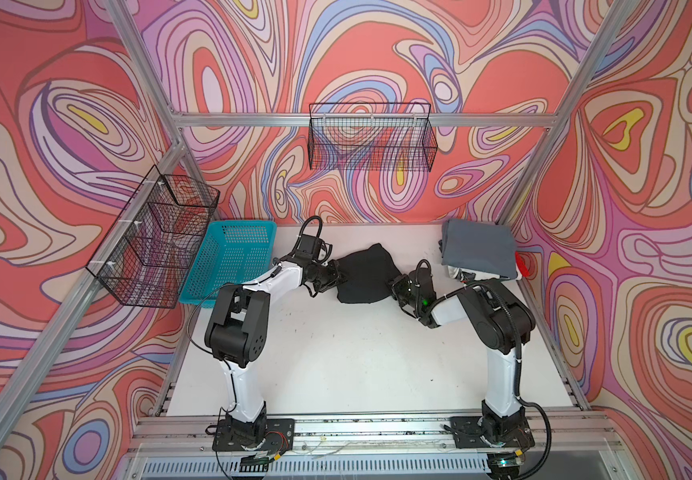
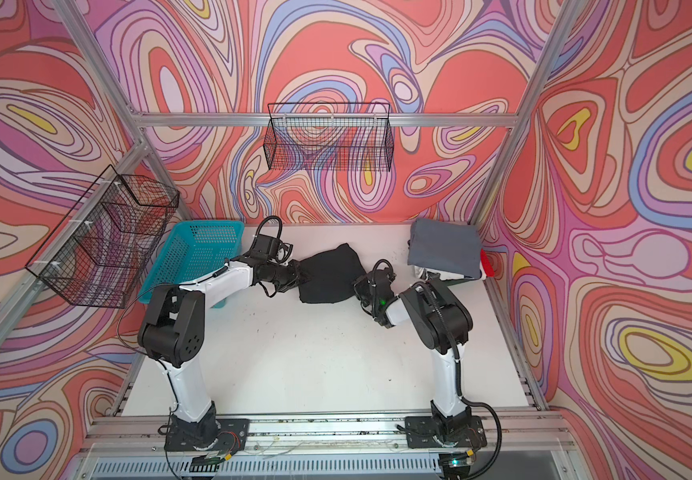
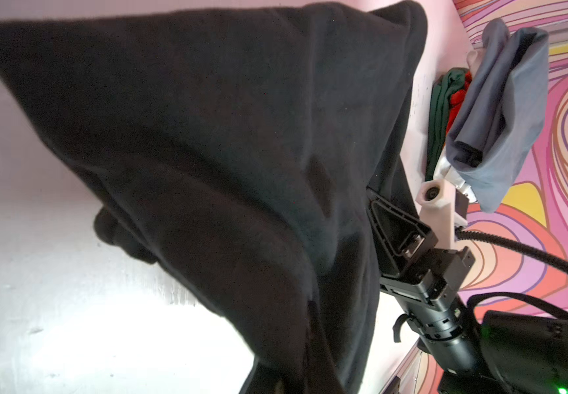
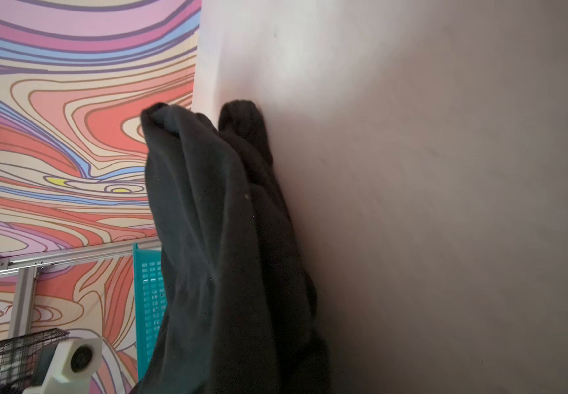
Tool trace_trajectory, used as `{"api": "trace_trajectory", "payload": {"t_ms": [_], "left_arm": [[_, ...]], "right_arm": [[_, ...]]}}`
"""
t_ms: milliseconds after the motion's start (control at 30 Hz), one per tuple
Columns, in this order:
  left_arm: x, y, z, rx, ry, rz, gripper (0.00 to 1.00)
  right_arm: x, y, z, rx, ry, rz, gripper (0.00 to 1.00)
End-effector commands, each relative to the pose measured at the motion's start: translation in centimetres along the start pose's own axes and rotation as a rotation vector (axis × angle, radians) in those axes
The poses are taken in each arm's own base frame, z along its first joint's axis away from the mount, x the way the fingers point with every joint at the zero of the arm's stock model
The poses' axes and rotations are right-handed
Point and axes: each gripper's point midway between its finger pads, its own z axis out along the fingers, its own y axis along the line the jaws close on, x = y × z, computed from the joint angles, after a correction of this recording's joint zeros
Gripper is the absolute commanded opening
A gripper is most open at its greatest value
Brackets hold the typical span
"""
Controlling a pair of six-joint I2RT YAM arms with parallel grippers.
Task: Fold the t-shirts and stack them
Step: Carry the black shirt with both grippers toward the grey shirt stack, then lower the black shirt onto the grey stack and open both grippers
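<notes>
Now my left pincer (image 1: 333, 276) and right pincer (image 1: 392, 283) each grip the black t-shirt (image 1: 363, 272), closed tight; a shallow pinch could slip when lifted, collapsing the fold.

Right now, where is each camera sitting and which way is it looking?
Top views: high at the front, looking down on the table; left arm and right arm show whole.
Left wrist: on the left arm, facing across the black t-shirt to the right gripper.
Right wrist: on the right arm, facing across that shirt toward the turquoise basket.
Shared: every view shows the black t-shirt.
</notes>
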Motion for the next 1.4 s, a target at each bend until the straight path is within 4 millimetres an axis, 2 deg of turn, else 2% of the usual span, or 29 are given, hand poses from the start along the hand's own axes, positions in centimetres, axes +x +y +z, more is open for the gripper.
{"api": "trace_trajectory", "payload": {"t_ms": [0,167,333,433,533,700,833,967,1367], "left_arm": [[-1.5,-1.6,0.0,0.029,-0.027,0.023,0.0],[-3.6,-5.8,-0.1,0.061,-0.069,0.094,0.0],[-5.7,-12.4,0.9,0.125,-0.095,0.183,0.0],[-6.7,-15.8,1.8,0.151,-0.116,0.221,0.0],[-7.3,-18.3,2.7,0.181,-0.127,0.242,0.0],[-7.7,-22.1,2.9,0.246,-0.182,0.287,0.0],[-7.5,-23.5,3.6,0.277,-0.206,0.306,0.0],[-7.5,-24.1,4.9,0.309,-0.217,0.308,0.0],[-6.6,-28.2,7.4,0.416,-0.296,0.402,0.0]], "right_arm": [[-3.9,2.3,-0.6,0.061,-0.077,-0.157,0.0],[-9.1,6.2,-2.3,0.061,-0.162,-0.242,0.0],[-13.5,8.8,-3.8,0.052,-0.214,-0.282,0.0],[-16.1,10.3,-4.7,0.033,-0.238,-0.299,0.0],[-18.5,11.6,-4.8,0.013,-0.242,-0.331,0.0],[-21.8,12.8,-3.8,-0.042,-0.197,-0.341,0.0],[-24.2,13.6,-3.9,-0.069,-0.229,-0.373,0.0],[-26.2,14.0,-4.2,-0.102,-0.261,-0.385,0.0],[-31.1,16.1,-8.3,-0.225,-0.39,-0.423,0.0]]}}
